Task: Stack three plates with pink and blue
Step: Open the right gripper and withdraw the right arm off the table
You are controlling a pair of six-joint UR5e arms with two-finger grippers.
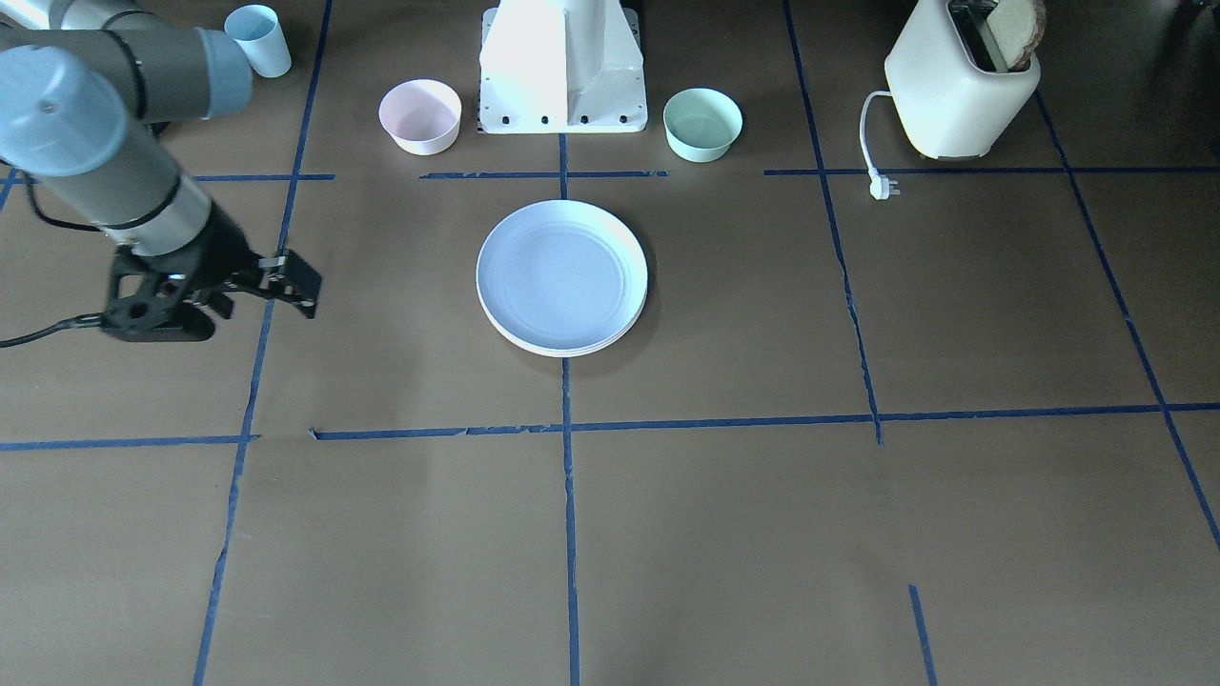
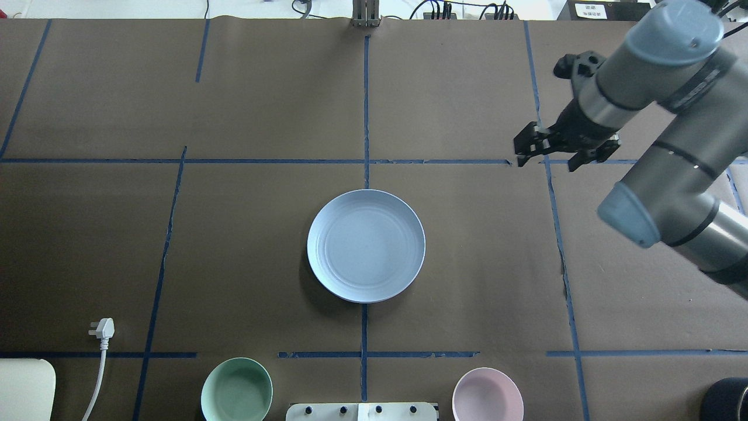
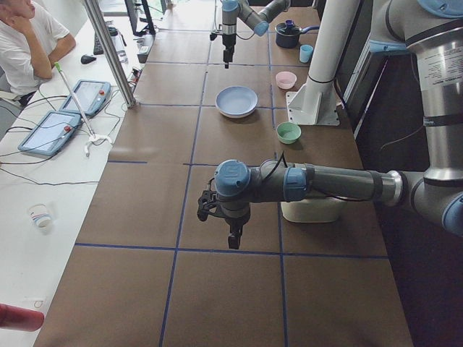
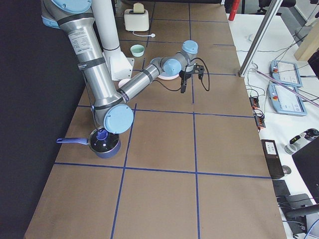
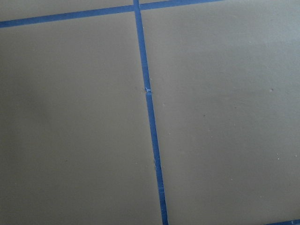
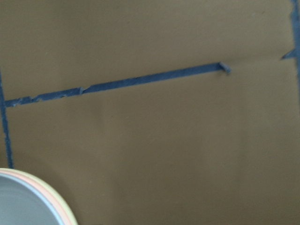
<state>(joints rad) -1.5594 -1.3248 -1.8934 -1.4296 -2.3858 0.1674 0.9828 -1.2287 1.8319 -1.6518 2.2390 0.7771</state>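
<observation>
Blue plate (image 2: 366,245) on top; right hand (image 2: 547,161) agape, empty; left hand (image 3: 233,240): empty, agape or shut cannot tell.

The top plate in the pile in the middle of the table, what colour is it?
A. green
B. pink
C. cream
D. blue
D: seen from overhead, the blue plate is the uppermost one, with its whole face uncovered.

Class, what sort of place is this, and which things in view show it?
Probably a robotics lab staged for kitchen tasks: a robot arm over a paper-covered table gridded with blue tape, an operator beside control tablets, and a toaster as a prop.
</observation>
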